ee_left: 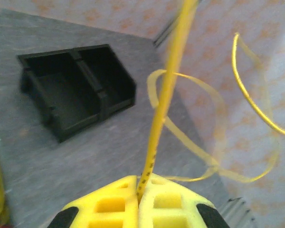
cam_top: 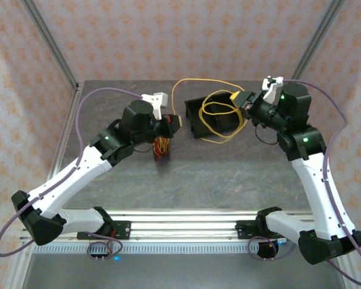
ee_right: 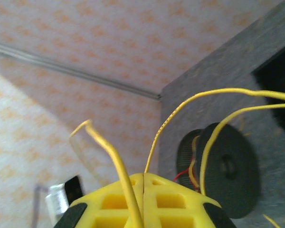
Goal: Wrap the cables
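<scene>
Your left end effector (ee_left: pixel 138 184) and right end effector (ee_right: pixel 143 183) were pinched on the yellow cable (ee_left: pixel 168 80) either side of the black bin (ee_left: pixel 66 51), loops draped over it; looked mid-wrap to me; next you'd probably wind slack onto the spool (ee_right: pixel 225 168).

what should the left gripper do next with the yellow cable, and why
Probably carry the left gripper toward the spool to lay on a turn: it and the right gripper are both shut on the yellow cable, whose slack hangs in loose loops.

Black divided bin (cam_top: pixel 195 117) on table (cam_top: pixel 228 174)
</scene>
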Motion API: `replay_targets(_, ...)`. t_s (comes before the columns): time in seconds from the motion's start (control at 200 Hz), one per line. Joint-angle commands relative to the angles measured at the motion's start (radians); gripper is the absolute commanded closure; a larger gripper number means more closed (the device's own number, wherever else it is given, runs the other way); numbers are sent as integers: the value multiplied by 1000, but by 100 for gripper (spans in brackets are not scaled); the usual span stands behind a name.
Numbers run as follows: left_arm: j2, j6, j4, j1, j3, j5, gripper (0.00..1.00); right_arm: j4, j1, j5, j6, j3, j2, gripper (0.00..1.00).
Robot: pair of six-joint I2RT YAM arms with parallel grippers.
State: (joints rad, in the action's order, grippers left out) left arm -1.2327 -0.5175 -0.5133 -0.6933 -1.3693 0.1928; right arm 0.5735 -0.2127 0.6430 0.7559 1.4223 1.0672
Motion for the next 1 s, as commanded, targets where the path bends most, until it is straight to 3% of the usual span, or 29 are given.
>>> replay_targets(0.0,28,299,-408,0,-149,-156,100,209,44,-146,-157,73,-23,100)
replay_targets(0.14,1,422,-582,1,-226,-258,100,203,47,-140,-165,68,-17,100)
replay_targets(0.29,8,383,-499,2,-229,-199,99,57,47,10,-86,29,-6,100)
replay_targets(0.315,13,367,-473,3,-223,-179,92,30,46,34,-71,23,-6,100)
replay_targets(0.37,28,330,-410,7,-199,-142,65,-9,47,77,-45,18,0,100)
replay_targets(0.481,54,277,-326,24,-161,-93,29,-61,47,138,-6,3,13,100)
replay_targets(0.641,116,216,-301,53,-138,-120,2,-129,47,180,50,-46,23,100)
replay_targets(0.771,176,170,-317,71,-106,-149,1,-203,46,204,108,-99,26,100)
replay_targets(0.991,269,21,-332,75,11,-330,1,-316,26,223,198,-170,47,100)
